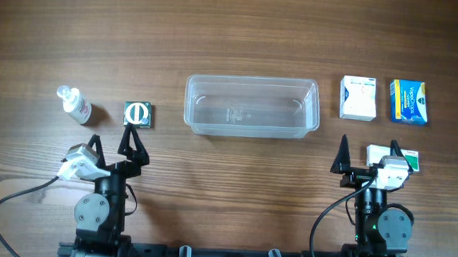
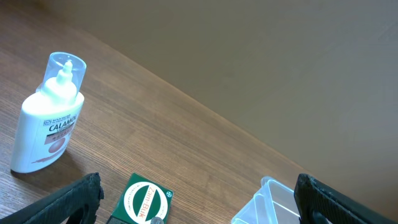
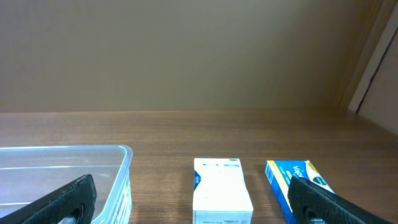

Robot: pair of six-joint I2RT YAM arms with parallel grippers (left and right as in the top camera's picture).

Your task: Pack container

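The clear plastic container [image 1: 252, 106] stands empty at the table's middle; its corner shows in the left wrist view [image 2: 267, 202] and its side in the right wrist view [image 3: 62, 174]. My left gripper [image 1: 116, 147] is open and empty, just in front of a green Zam-Buk box [image 1: 138, 114], also seen in the left wrist view [image 2: 142, 200]. A white calamine bottle [image 1: 75, 105] lies left of it. My right gripper [image 1: 368, 155] is open and empty, in front of a white box [image 1: 358, 98] and a blue box [image 1: 408, 102].
Another white-and-green box [image 1: 402, 157] lies by my right gripper's right finger. The white box [image 3: 221, 190] and blue box [image 3: 297, 183] lie ahead in the right wrist view. The calamine bottle [image 2: 48, 118] lies at the left in the left wrist view.
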